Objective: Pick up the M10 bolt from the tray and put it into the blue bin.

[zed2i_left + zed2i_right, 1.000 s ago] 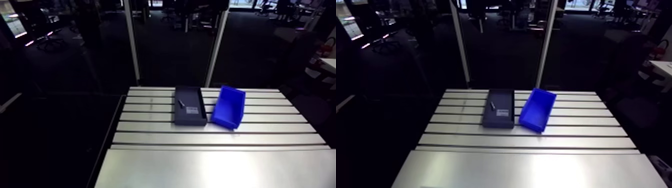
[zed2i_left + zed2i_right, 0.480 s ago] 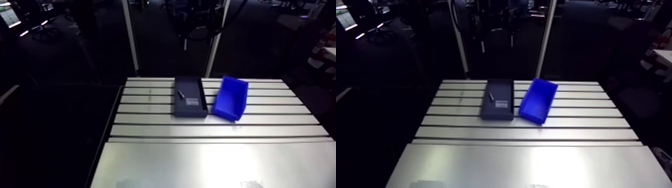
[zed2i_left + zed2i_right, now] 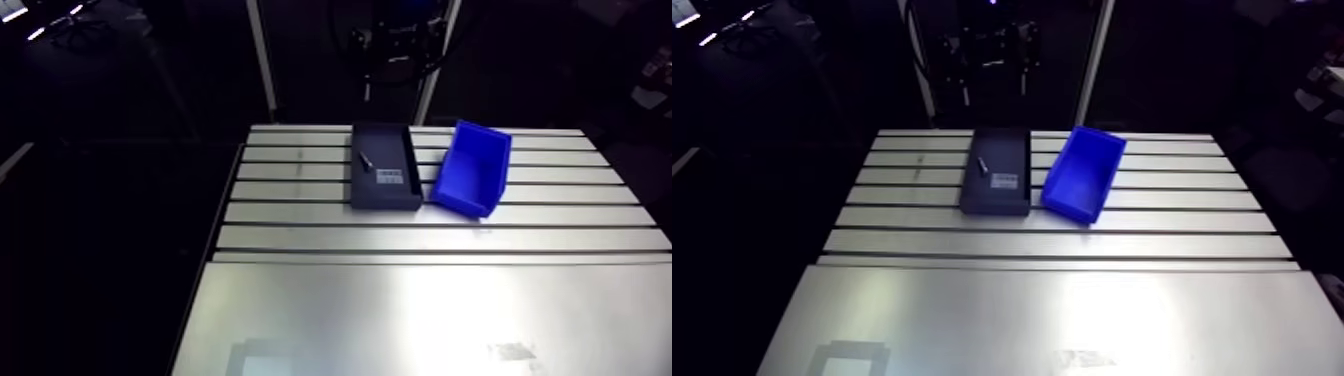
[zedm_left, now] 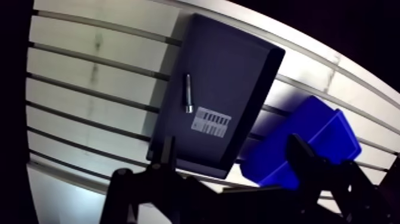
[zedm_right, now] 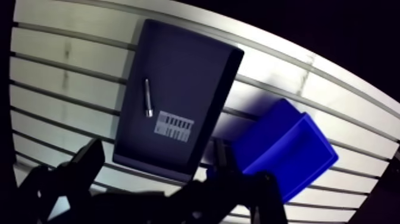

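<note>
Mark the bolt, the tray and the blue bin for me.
bolt (image 5: 148,97), wrist view, middle of its shank.
tray (image 5: 186,64), wrist view, bare floor.
blue bin (image 5: 286,149), wrist view, inside surface.

Table (image 3: 430,310): smooth bare metal, reflective sheen. Tray (image 4: 232,77): dark matt plastic, with a paper label (image 4: 211,122). Bolt (image 4: 188,93): dull metal. Bin (image 3: 478,170): smooth blue plastic.
</note>
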You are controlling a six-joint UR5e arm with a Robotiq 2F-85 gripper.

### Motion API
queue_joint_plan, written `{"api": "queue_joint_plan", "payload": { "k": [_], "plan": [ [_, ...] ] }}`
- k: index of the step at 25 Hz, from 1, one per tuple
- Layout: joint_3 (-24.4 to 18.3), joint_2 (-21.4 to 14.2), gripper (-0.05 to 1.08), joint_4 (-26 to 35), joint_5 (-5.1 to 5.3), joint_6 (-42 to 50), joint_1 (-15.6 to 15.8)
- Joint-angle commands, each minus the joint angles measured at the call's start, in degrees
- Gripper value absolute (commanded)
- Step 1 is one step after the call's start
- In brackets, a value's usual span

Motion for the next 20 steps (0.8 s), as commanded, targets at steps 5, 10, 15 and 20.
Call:
{"api": "queue_joint_plan", "payload": {
  "k": [5,10,15,20],
  "plan": [
    [2.38,2.87,0.06,-1.84,-0.38,0.97,-0.39],
    [4.05,3.66,0.18,-2.9,-0.29,0.97,-0.31],
    [4.75,3.75,0.26,-3.6,-0.29,0.88,-0.31],
    [4.92,4.02,0.33,-3.69,-0.29,0.79,-0.31]
  ]
}}
